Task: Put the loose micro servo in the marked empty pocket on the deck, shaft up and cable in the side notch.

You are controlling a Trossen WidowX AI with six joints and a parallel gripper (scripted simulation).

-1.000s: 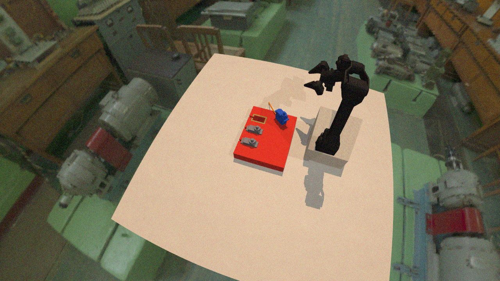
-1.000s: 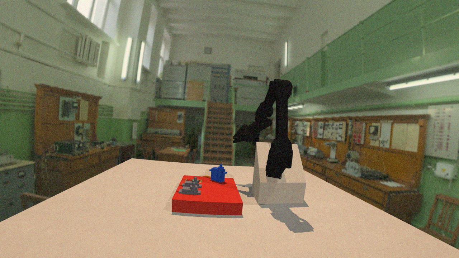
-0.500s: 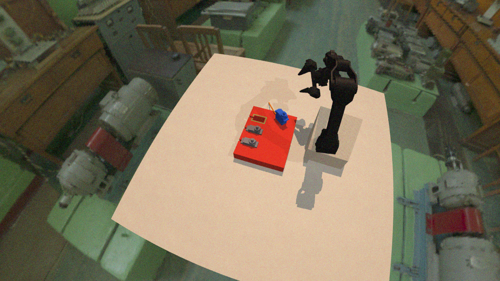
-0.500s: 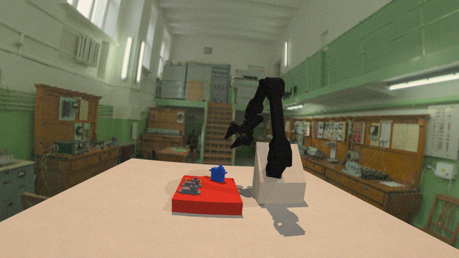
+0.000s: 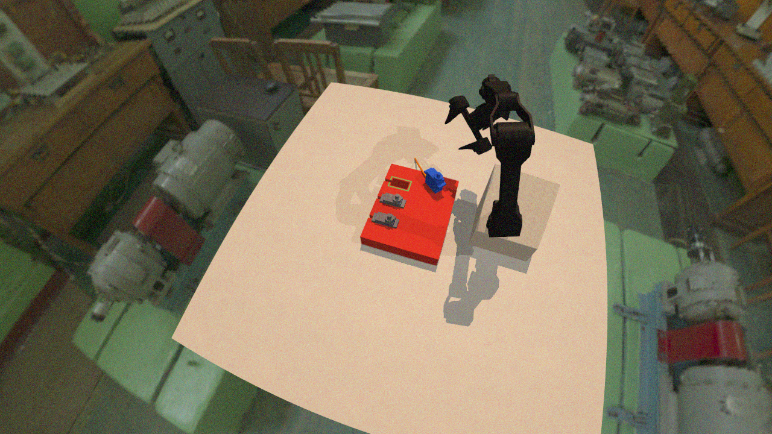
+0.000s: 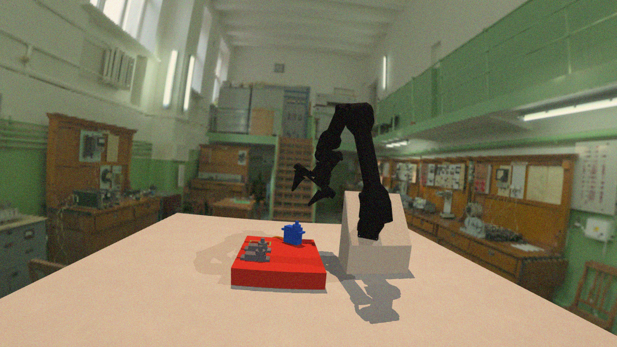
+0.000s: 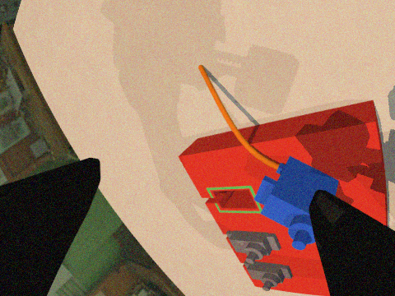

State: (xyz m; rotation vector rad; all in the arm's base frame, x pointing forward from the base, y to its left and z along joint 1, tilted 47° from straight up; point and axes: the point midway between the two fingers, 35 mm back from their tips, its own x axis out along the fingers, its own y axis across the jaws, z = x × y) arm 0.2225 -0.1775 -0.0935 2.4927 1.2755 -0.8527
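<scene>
1. Clearly, the claw [image 5: 459, 126] [image 6: 301, 198] [image 7: 210, 187] is spread wide, with nothing gripped between its fingers.
2. It hangs in the air above the worktop [image 5: 302, 291] [image 6: 142, 297] [image 7: 164, 25], tips slanting downward, apart from the blue servo [image 5: 434, 180] [image 6: 293, 234] [image 7: 304, 182].
3. That servo stands on top of the red deck [image 5: 415, 226] [image 6: 278, 276] [image 7: 346, 145], shaft up, outside the green-outlined pocket [image 5: 399, 184] [image 7: 236, 200].
4. Its orange cable [image 5: 418, 166] [image 6: 278, 237] [image 7: 226, 117] reaches out past the deck's edge.
5. Two grey servos [image 5: 392, 201] [image 6: 255, 257] [image 7: 253, 244] sit in a row beside the pocket.

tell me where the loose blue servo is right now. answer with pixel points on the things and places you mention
In the top view, the blue servo [image 5: 434, 180] [image 6: 293, 234] [image 7: 304, 182] stands on the red deck [image 5: 418, 229] [image 6: 278, 278] [image 7: 304, 277], right of the green-outlined pocket [image 5: 400, 184] [image 7: 236, 199].
</scene>
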